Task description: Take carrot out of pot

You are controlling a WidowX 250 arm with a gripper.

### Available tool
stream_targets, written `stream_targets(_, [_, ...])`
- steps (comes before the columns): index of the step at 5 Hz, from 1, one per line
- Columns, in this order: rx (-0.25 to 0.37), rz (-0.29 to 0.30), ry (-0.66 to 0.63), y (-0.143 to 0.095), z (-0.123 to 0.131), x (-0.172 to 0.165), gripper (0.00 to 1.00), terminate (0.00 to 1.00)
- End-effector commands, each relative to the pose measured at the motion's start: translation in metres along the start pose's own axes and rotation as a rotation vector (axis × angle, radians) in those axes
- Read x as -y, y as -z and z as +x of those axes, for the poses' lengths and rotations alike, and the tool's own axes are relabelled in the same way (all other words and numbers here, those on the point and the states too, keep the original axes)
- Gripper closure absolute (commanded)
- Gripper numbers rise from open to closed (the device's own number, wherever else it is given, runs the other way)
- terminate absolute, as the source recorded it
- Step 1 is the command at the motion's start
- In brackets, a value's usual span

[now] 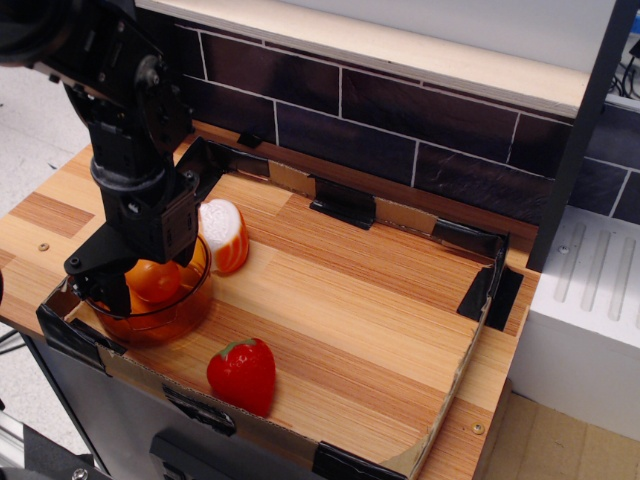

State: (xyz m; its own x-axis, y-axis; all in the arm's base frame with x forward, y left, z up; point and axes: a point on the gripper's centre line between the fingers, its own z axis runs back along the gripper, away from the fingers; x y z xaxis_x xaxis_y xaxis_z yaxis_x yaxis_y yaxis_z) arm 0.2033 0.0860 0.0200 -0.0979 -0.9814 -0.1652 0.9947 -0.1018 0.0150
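Observation:
The carrot (156,280), a glossy orange stubby toy, lies inside the pot (176,316), a transparent amber bowl at the front left corner of the wooden board. My black gripper (135,292) has come down from above into the pot. One dark finger (108,288) stands just left of the carrot with a small gap showing. The other finger is hidden behind the gripper body. The jaws look open around the carrot, and the carrot's upper part is covered by the gripper.
A white and orange-red striped piece (226,235) stands against the pot's right rear. A red strawberry-like toy (242,375) lies near the front edge. A low cardboard wall (480,290) rings the board. A dark tiled wall (400,130) rises behind.

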Motion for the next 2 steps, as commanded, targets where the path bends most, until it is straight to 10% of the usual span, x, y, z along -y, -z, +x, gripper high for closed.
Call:
stream_targets(1, [-0.03,0.0,-0.002,0.0054,-0.0021,-0.0169,0.0,0.0])
stream_targets(2, [-0.034,-0.002,-0.003,0.0064,-0.0021,-0.0177,0.0,0.0])
